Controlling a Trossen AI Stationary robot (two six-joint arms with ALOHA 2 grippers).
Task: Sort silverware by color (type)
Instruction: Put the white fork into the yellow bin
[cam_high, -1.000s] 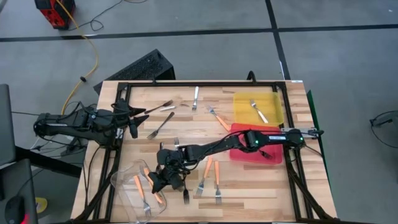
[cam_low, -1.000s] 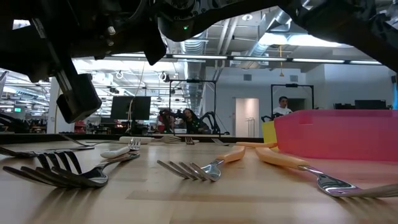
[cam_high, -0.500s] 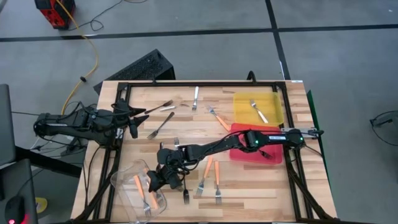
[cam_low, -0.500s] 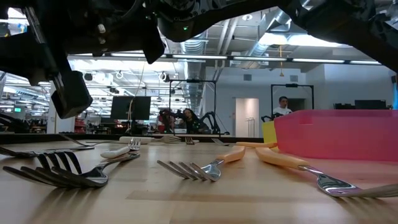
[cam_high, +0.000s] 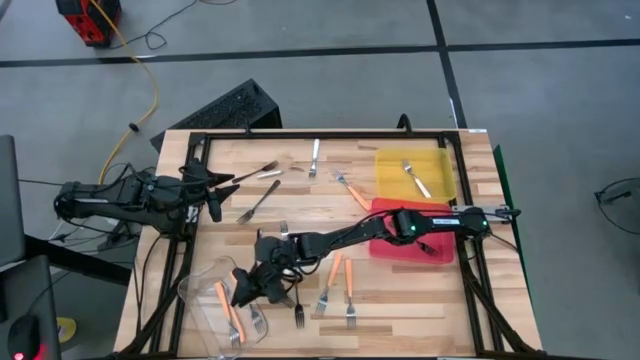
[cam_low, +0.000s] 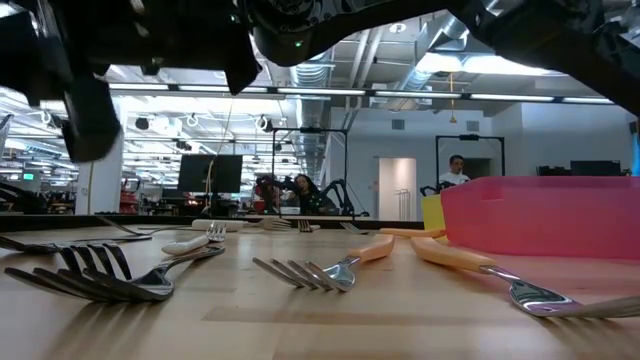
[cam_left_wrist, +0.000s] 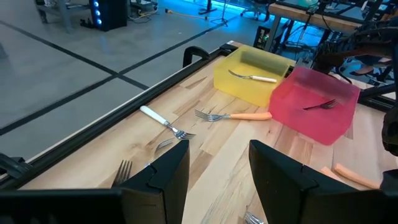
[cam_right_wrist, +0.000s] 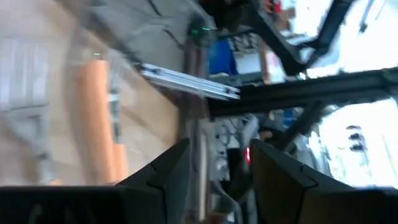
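Over the clear plastic tub (cam_high: 225, 305) at the table's near left corner, the right gripper (cam_high: 248, 290) is seen at the end of its long reach across the wooden table (cam_high: 300, 205). Its fingers (cam_right_wrist: 165, 177) are parted, and nothing is seen between them. Inside the tub an orange-handled fork (cam_high: 231, 312) is laid, with a further fork just beside it. Two more orange forks (cam_high: 330, 282) are spread on the wood beside the right arm, with a dark fork (cam_high: 297, 312) near them.

By the left edge of the table the left gripper (cam_high: 213, 190) is held, its fingers (cam_left_wrist: 168, 177) apart and empty. Two dark forks (cam_high: 258, 202) are found just beyond it, and a white-handled fork (cam_high: 314, 155) near the far rail.

At the far right a yellow tray (cam_high: 415, 175) is placed, with one white-handled fork (cam_high: 416, 179) in it. A red tray (cam_high: 405, 235) sits touching it, partly covered by the right arm; in the left wrist view a dark fork (cam_left_wrist: 320, 106) is seen in it. An orange fork (cam_high: 350, 188) is left between the trays and the white fork.
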